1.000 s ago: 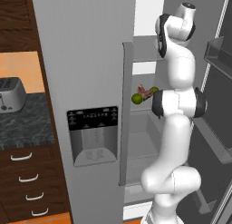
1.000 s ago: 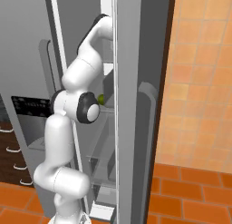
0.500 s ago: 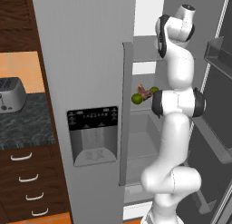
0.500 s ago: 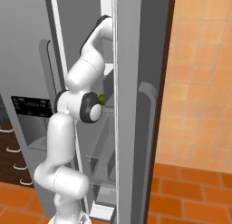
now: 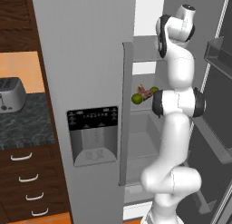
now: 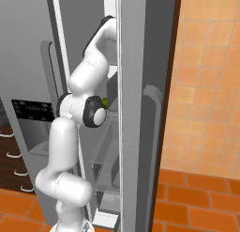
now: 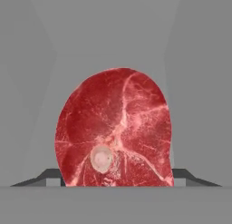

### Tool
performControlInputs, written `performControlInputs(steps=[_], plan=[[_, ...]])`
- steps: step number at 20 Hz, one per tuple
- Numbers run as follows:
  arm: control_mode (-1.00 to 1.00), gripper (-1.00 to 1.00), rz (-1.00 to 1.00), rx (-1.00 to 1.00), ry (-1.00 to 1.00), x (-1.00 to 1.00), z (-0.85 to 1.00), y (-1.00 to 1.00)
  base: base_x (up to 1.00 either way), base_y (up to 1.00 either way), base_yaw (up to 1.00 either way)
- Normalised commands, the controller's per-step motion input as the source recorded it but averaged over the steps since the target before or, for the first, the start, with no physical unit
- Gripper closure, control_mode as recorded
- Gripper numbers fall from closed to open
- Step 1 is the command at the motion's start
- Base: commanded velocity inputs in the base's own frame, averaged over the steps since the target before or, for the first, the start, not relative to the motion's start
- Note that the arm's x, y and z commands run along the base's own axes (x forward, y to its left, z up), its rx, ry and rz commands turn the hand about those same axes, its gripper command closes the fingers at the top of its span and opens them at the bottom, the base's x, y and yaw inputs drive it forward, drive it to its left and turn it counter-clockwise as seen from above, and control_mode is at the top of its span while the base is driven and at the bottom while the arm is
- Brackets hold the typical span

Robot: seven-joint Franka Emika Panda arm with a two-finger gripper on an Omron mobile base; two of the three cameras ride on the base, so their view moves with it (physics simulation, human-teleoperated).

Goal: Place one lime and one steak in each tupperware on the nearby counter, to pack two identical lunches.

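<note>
You are reaching into the open fridge (image 5: 90,60) for a steak (image 7: 115,130), which lies flat right beneath the hand, its red marbled face filling the gap between the two finger tips. The gripper (image 7: 117,177) looks set around it, one dark tip showing at each lower corner of the meat, but you cannot tell from here whether the jaws have bitten or are merely bracketing it. Judge the step as the grasp itself: keep the hand square to the slab, let the jaws meet two opposite edges evenly, and lift only when it sits firm, since a thin flat-lying cut may tip or twist out. The hand view gives you the meat's face and the plain grey surface beneath, but nothing of what lies around it. The left base view supplies that: a lime (image 5: 136,98) on the shelf at the door edge, with a second steak (image 5: 143,92) and another lime (image 5: 154,89) just beside it, plus the counter (image 5: 22,123) and toaster (image 5: 11,94) off to the left. The right base view offers just a green sliver behind the elbow.
</note>
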Motion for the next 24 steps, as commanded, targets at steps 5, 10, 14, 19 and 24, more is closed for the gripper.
performControlInputs(steps=[5,10,14,19,24], plan=[[-1.00,1.00,0.00,0.00,-0.04,-0.74,0.04,0.24,0.00,0.00,0.00],[-1.00,1.00,0.00,-0.01,-0.12,-1.00,0.01,0.57,0.00,0.00,0.00],[-1.00,1.00,0.00,-0.05,-0.13,-1.00,-0.19,0.44,0.00,0.00,0.00],[-1.00,1.00,0.00,-0.05,-0.19,-1.00,-0.14,0.25,0.00,0.00,0.00],[-1.00,1.00,0.00,-0.09,-0.14,-1.00,0.00,0.42,0.00,0.00,0.00]])
